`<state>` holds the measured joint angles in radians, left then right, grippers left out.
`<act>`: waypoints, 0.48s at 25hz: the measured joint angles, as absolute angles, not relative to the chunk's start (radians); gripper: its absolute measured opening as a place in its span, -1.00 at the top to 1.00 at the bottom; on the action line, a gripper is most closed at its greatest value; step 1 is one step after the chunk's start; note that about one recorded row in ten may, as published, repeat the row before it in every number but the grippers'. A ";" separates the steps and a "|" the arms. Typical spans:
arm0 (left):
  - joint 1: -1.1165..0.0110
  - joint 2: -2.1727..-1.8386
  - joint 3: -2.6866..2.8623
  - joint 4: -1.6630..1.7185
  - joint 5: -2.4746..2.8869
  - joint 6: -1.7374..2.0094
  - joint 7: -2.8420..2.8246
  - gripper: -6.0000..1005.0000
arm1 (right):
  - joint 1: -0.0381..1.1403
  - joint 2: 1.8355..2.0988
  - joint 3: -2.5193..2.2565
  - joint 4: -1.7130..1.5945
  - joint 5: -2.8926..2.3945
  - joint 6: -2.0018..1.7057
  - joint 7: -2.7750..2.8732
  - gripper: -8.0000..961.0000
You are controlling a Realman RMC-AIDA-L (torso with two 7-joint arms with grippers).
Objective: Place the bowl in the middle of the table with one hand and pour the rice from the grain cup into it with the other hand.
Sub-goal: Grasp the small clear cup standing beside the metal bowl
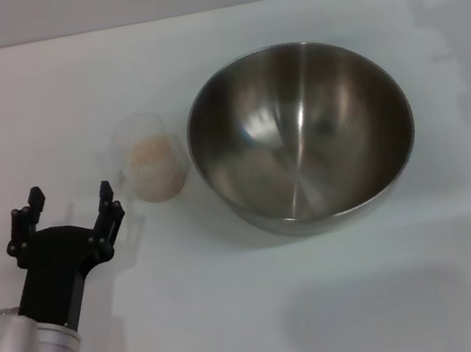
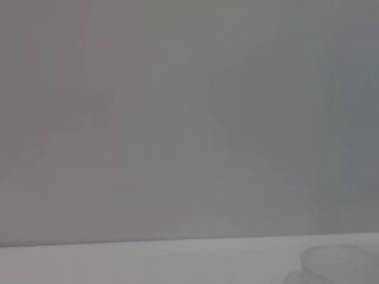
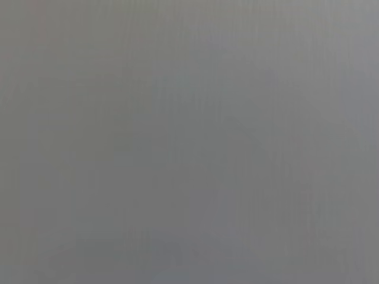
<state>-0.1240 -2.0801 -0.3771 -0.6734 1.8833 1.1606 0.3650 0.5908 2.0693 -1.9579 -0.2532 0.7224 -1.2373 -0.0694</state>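
Two things stand on the plain white desk: a wide shiny steel bowl and, just left of it, a small clear plastic grain cup holding pale rice. Left tool, fingers spread wide and empty, sits near the cup. Right tool is out of view.

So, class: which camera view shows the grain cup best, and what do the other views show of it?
The head view. There the grain cup stands whole on the table, rice visible inside, beside the bowl. The left wrist view catches only a faint part of it at the picture's edge. The right wrist view shows none of it.
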 joint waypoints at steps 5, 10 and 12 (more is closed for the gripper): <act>-0.139 -2.080 -0.379 -0.670 1.883 1.144 0.365 -0.71 | 0.583 2.069 -1.958 -0.253 0.723 -1.243 -0.072 0.06; -0.163 -2.080 -0.381 -0.655 1.882 1.132 0.365 -0.71 | 0.574 2.072 -1.959 -0.253 0.723 -1.245 -0.074 0.05; -0.169 -2.080 -0.382 -0.651 1.878 1.129 0.365 -0.71 | 0.571 2.073 -1.959 -0.255 0.723 -1.246 -0.074 0.05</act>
